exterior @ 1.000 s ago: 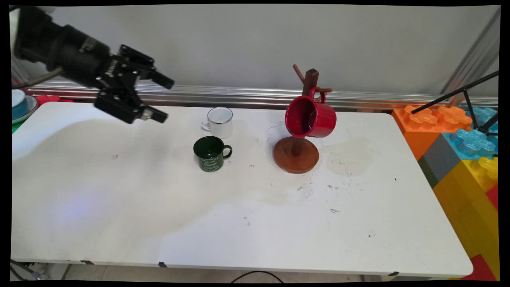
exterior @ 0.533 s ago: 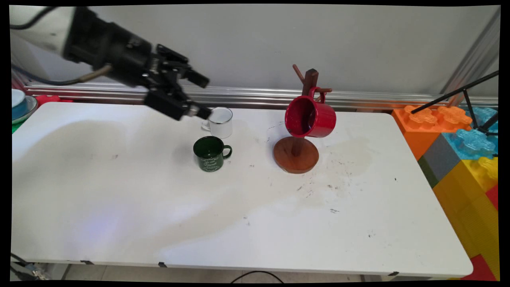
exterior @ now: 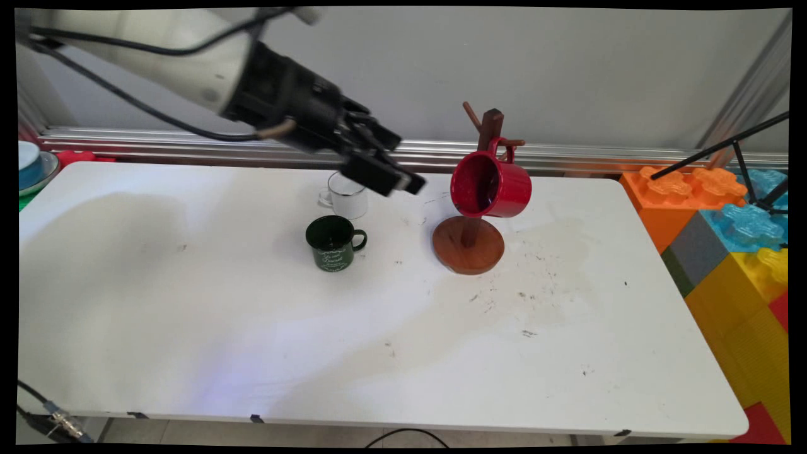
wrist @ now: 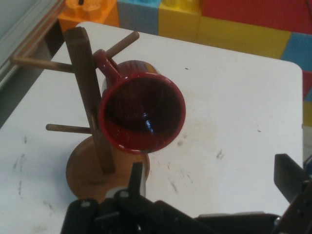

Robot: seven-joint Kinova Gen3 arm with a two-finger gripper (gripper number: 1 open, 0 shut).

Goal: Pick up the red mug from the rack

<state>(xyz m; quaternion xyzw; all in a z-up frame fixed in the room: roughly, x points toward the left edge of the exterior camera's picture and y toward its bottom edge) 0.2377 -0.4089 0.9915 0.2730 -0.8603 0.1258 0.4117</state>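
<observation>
My gripper (exterior: 403, 162) hangs open and empty above the table's back, just left of a red mug (exterior: 492, 186). The mug hangs by its handle on a peg of a wooden mug tree (exterior: 470, 243), its mouth turned toward me. In the hand view the red mug (wrist: 141, 109) and the tree's post (wrist: 85, 78) fill the left, and my gripper (wrist: 213, 178) has its fingers spread wide with nothing between them. A white enamel mug (exterior: 347, 200) stands partly hidden behind the lower finger. A dark green mug (exterior: 332, 243) stands in front of it.
Large toy bricks (exterior: 725, 221) in orange, blue and yellow are stacked off the table's right edge, with a black stand's legs (exterior: 719, 148) over them. A blue dish (exterior: 31, 165) sits at the far left. An aluminium rail (exterior: 567, 154) runs behind the table.
My gripper has swung from the table's back left to the right, passing over the white mug toward the red mug. It stayed open. The mugs have not moved.
</observation>
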